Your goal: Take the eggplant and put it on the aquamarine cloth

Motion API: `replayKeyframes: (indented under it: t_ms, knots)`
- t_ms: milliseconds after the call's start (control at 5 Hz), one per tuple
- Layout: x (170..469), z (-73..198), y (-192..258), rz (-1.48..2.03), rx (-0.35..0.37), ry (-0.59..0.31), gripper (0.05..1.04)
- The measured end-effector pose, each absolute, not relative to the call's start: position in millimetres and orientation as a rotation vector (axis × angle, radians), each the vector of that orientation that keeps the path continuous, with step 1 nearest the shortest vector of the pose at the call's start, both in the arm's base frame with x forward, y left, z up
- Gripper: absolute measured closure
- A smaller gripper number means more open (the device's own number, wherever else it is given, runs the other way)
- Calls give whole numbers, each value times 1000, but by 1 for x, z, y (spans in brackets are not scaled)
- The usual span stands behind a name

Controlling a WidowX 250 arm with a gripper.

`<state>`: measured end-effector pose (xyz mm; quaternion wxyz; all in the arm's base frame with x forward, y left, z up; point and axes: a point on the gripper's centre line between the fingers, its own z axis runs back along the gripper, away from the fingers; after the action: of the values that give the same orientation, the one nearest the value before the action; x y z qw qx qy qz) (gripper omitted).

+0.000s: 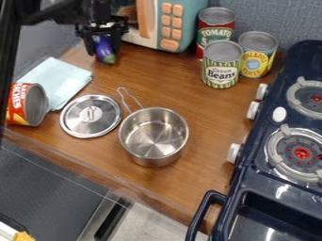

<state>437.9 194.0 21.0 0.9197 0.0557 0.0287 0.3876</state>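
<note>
Eggplant (104, 47), purple, with its green end tilted downward, is at the counter's (207, 141) back left corner, in the black gripper (103, 46).

Camera view: the arm (63, 10) comes in from the upper left, and the gripper hangs from it, pointing down. Its fingers stand about an eggplant's width apart, one on each side, closed around it. The microwave (179, 21) is just beside them, along the back edge. Nearer the front, by the counter's left edge, lies the aquamarine cloth (58, 81), flat and apart from the eggplant.
</note>
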Motion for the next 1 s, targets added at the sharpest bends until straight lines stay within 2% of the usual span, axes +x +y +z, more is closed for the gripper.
replayKeyframes:
  t_ms: [400, 600, 800, 1000]
  knots:
    - [413, 22, 182, 747, 130, 43, 337]
    - [381, 28, 176, 663, 165, 21, 337]
    - [343, 55, 166, 557, 200, -56, 337]
    - [313, 70, 154, 447, 227, -87, 337]
